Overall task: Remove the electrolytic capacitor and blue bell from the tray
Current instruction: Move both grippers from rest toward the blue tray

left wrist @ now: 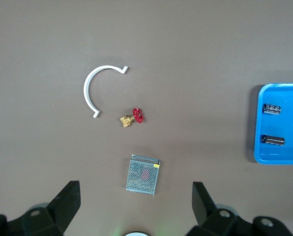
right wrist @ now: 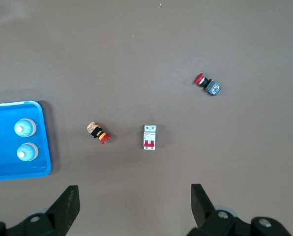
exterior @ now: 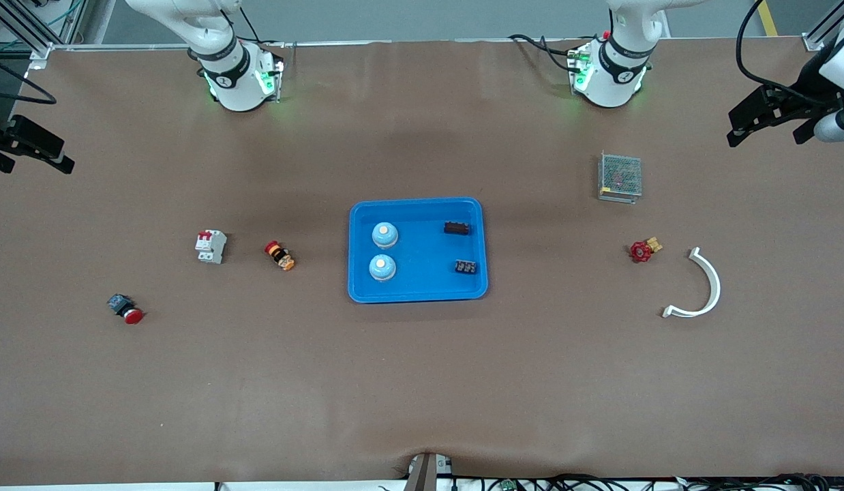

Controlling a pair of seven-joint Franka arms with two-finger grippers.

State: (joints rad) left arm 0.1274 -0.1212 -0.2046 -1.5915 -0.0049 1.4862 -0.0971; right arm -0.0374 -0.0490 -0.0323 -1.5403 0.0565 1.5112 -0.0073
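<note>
Two bells (exterior: 384, 234) and two capacitors (exterior: 457, 228) sit in the blue tray (exterior: 418, 292).

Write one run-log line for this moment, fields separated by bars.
left claw: open, waiting over table end | right claw: open, waiting over table end | blue tray: two bells, two black parts inside | held: nothing

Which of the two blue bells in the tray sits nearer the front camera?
The bell lower in the front view; the other bell sits beside it in the blue tray, closer to the robots' bases.
</note>
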